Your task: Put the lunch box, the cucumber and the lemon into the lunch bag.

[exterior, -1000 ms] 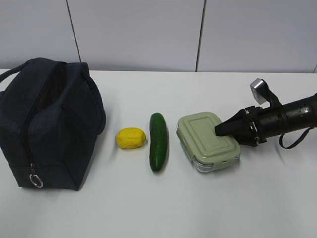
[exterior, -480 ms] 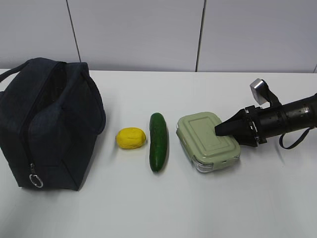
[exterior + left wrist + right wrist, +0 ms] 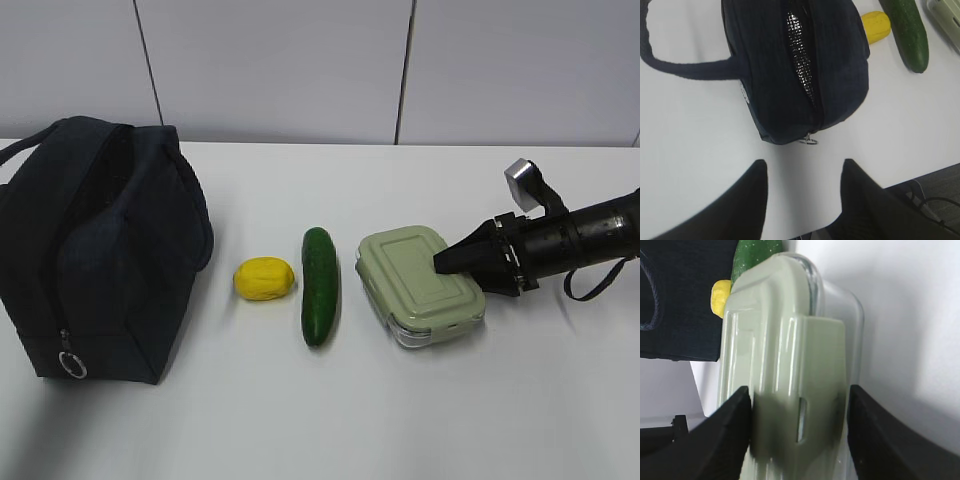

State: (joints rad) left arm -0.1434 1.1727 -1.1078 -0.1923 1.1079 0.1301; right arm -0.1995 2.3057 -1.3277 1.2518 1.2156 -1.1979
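Nothing has shifted: my right gripper [image 3: 797, 432] still clamps the box [image 3: 420, 284] at centre right, left gripper [image 3: 802, 192] open; bag [image 3: 100, 250] waits unfilled.

You get bright, even light from above on the white table [image 3: 300, 420]; shadows under things are soft and short. The lunch bag [image 3: 100, 250] reads almost black, with little detail in its fabric. In your right wrist view the lunch box [image 3: 790, 370] is so close that it blurs, and its lid carries pale glare streaks.
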